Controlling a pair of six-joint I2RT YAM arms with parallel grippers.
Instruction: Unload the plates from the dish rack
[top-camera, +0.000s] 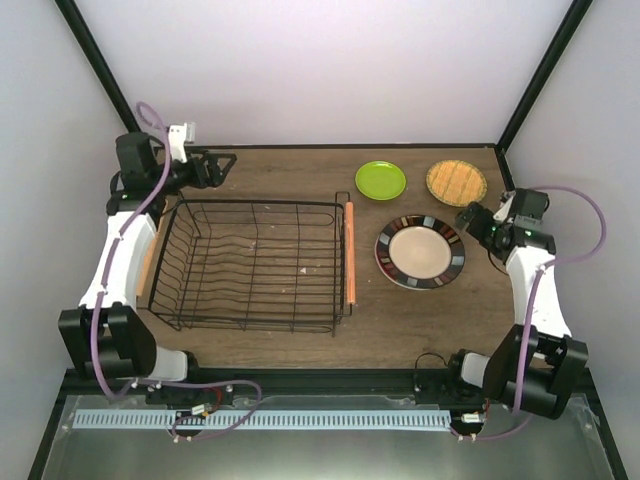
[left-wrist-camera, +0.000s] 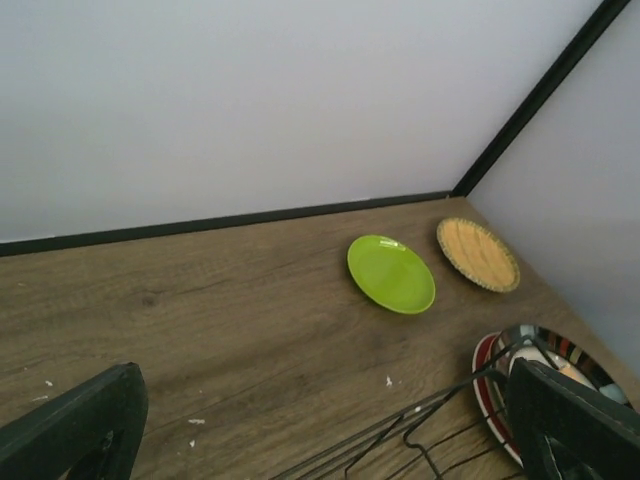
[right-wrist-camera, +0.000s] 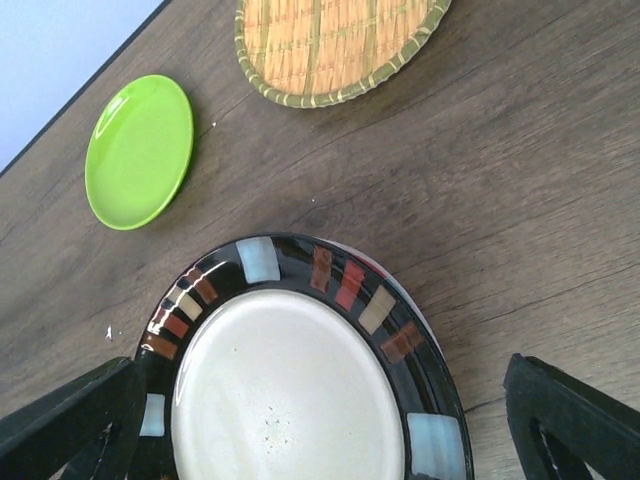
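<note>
The black wire dish rack (top-camera: 255, 264) stands left of centre with no plates in it; its corner wires show in the left wrist view (left-wrist-camera: 430, 420). The lime-green plate (top-camera: 381, 180) (left-wrist-camera: 391, 273) (right-wrist-camera: 139, 150) and the orange gridded plate (top-camera: 456, 182) (left-wrist-camera: 478, 253) (right-wrist-camera: 330, 45) lie at the back right. The cream plate with dark striped rim (top-camera: 420, 251) (right-wrist-camera: 290, 390) lies on top of a stack; a red rim (left-wrist-camera: 487, 385) shows under it. My left gripper (top-camera: 222, 168) (left-wrist-camera: 320, 440) is open and empty behind the rack. My right gripper (top-camera: 472, 218) (right-wrist-camera: 320, 430) is open, empty, over the striped plate's right edge.
The wooden table (top-camera: 300, 345) is closed in by white walls with black corner posts (top-camera: 540, 75). The rack's wooden handles (top-camera: 349, 252) run along its left and right sides. Both arm bases sit at the near edge.
</note>
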